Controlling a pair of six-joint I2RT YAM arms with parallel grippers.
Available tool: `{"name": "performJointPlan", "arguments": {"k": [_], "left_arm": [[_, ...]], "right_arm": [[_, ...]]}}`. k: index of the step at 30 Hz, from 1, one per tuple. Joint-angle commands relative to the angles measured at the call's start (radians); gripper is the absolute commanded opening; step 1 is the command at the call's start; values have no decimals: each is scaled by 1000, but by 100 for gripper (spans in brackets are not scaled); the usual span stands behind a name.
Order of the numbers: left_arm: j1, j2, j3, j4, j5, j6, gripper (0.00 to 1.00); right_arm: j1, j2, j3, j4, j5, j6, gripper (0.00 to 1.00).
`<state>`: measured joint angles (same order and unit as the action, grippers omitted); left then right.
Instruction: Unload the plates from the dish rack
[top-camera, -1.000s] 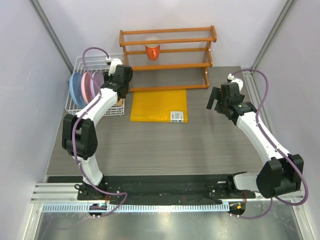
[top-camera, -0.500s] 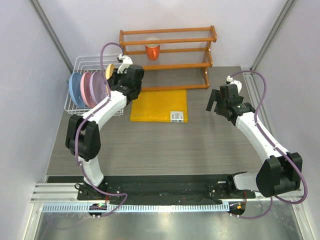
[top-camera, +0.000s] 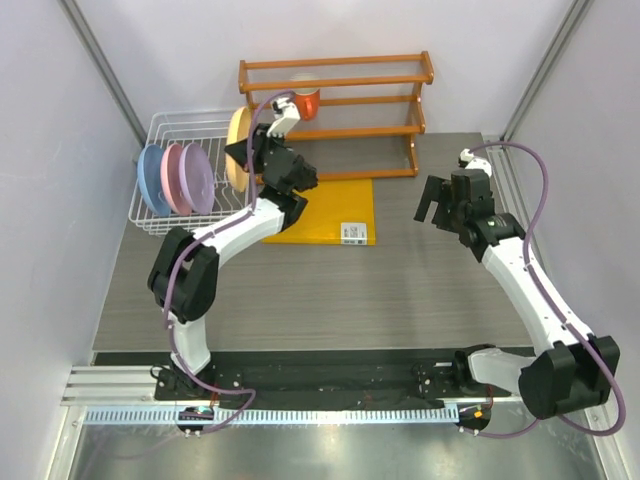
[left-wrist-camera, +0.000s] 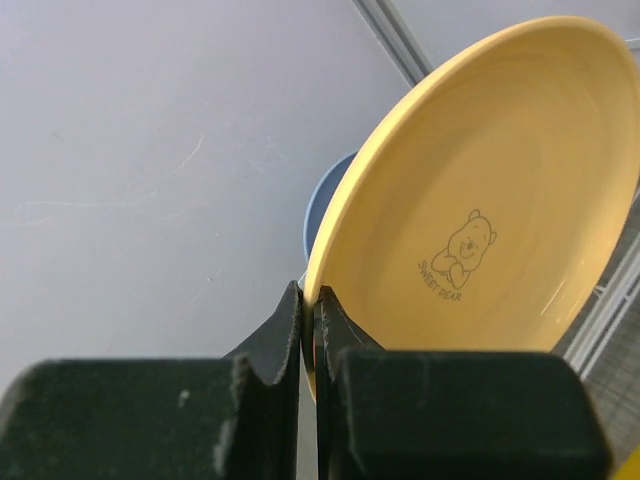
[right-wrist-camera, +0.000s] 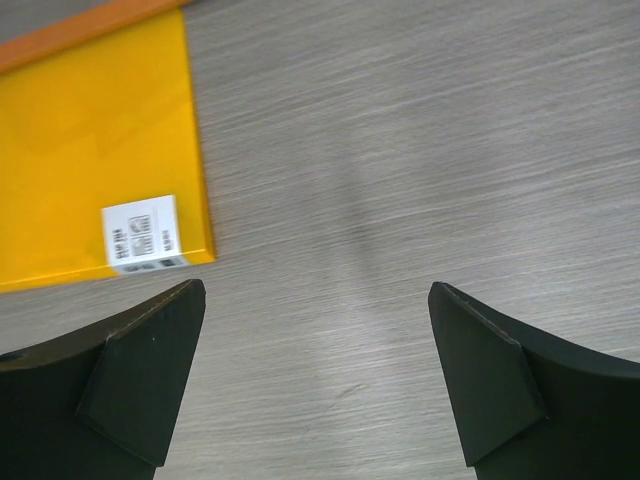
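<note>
From above, the left gripper (top-camera: 245, 153) is clamped tight on the rim of the peach-orange plate (top-camera: 238, 125), which stands on edge in its grip. The plate is at the right-hand end of the dish rack (top-camera: 165, 125); whether it is clear of the wires I cannot tell. Further to this gripper's left, three plates stand upright side by side in the rack: the lilac plate (top-camera: 199, 178) nearest, then the pink plate (top-camera: 176, 178), and the light blue plate (top-camera: 150, 180) farthest. To its right, at the back of the desk (top-camera: 300, 300), is an orange wooden shelf rack (top-camera: 335, 132) with an orange cup (top-camera: 305, 103) on it. A yellow sheet (top-camera: 315, 205) lies flat on the desk, between the two grippers. The right gripper (top-camera: 430, 203) hangs well apart from the rack with its jaws spread wide and nothing in them.

In the left wrist view, the left gripper (left-wrist-camera: 308, 298) pinches the lower edge of the peach-orange plate (left-wrist-camera: 500, 180), no gap showing beyond the rim's thickness. The plate's hollow face, with a small bear print (left-wrist-camera: 462, 250), rises up and to the right of the fingers. An edge of the light blue plate (left-wrist-camera: 325, 200) peeks out behind it.

In the right wrist view, the right gripper (right-wrist-camera: 315, 290) is fully spread and empty above the bare desk (right-wrist-camera: 420, 150). The yellow sheet (right-wrist-camera: 90, 140), with its white label (right-wrist-camera: 145, 235), lies ahead and to the left of the fingers.
</note>
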<state>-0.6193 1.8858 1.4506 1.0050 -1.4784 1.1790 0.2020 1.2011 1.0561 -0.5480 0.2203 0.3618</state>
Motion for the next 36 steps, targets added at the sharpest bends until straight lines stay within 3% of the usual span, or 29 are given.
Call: {"name": "performJointPlan", "arguments": {"k": [1,7,9,12,17,24,29,36], "left_arm": [[-127,-112,10,219,-137,195,0],[-348,-165,14,230,-195,232,0],[-423,-157,25,285,-226,281,0],[-499,-88,85,541,-267,519,0],[-611,10,169,543,-269,538,0],[-648,38,212,543,-270,464,0],[-593,99,180,541,-223,415,0],[-519,278,396,541,-198,501,0]], "right_arm": [[2,-86,18,10,-107,-23,100],[2,-141,15,5,-163,-9,100],[2,-158,8,0,-180,0,100],[2,-182,-4,2,-246,17,100],[2,-273,-63,25,-283,55,100],[4,-330,-105,23,-277,72,100],[5,-316,-119,25,-234,68,100],[4,-284,-136,26,-133,35,100]]}}
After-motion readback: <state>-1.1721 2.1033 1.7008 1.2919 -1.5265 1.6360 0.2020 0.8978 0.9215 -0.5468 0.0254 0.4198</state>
